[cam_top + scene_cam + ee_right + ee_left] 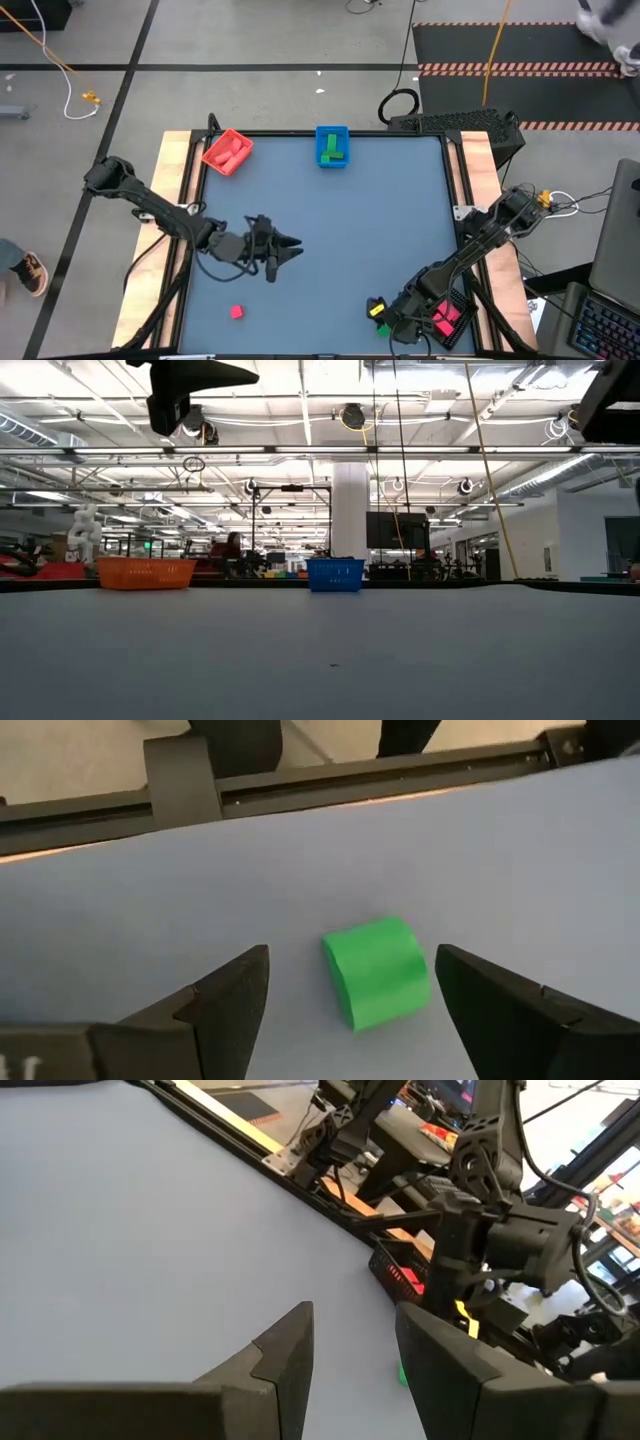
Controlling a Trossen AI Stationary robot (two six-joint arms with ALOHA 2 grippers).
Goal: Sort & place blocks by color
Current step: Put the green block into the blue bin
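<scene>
So the table (320, 220) has a blue-grey top with pale wooden strips down both sides and a black frame around it. Taking the blue tray (332, 146) at the far edge as the landmark: it's got green blocks (333, 148) in it, and the red tray (227, 152) with pink-red blocks sits off to its left at the same edge. A loose red block (236, 312) lies well toward the near edge, left of it. A green block (378, 972) and a black tray (447, 320) are near the near-right corner.
</scene>
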